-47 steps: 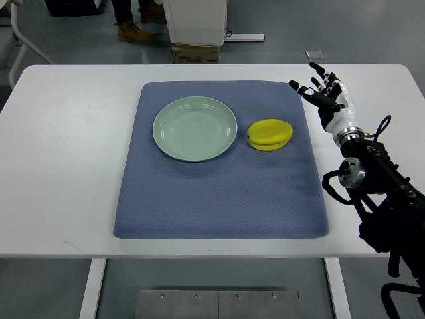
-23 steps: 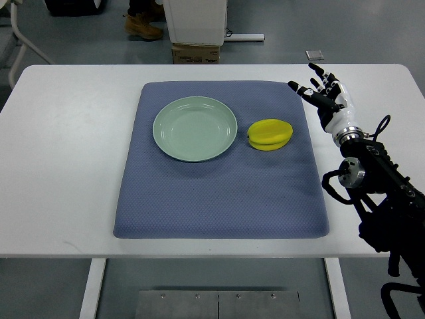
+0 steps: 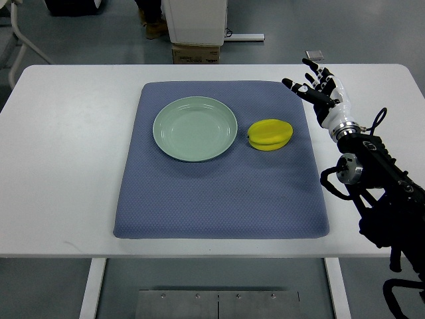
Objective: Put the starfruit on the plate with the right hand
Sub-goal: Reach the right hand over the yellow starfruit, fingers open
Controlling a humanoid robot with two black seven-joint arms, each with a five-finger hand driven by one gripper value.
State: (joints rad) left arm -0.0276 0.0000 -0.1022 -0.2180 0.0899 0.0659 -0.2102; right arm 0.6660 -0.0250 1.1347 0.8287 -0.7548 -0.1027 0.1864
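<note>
A yellow starfruit (image 3: 269,134) lies on the blue mat (image 3: 219,193), just right of a pale green plate (image 3: 195,128) that holds nothing. My right hand (image 3: 315,88) hovers over the mat's far right corner, up and to the right of the starfruit, not touching it. Its fingers (image 3: 309,66) are spread and hold nothing. The right arm (image 3: 372,179) runs down along the table's right side. My left arm is out of view.
The mat covers the middle of a white table (image 3: 66,166). Beyond the table's far edge stand a cardboard box (image 3: 195,53) and a white cabinet base (image 3: 196,20). A person's boot (image 3: 157,28) shows on the floor at the top.
My right hand has shifted slightly left and farther from me, toward the mat's corner. The person's boots at the top have moved right. Starfruit and plate are unmoved.
</note>
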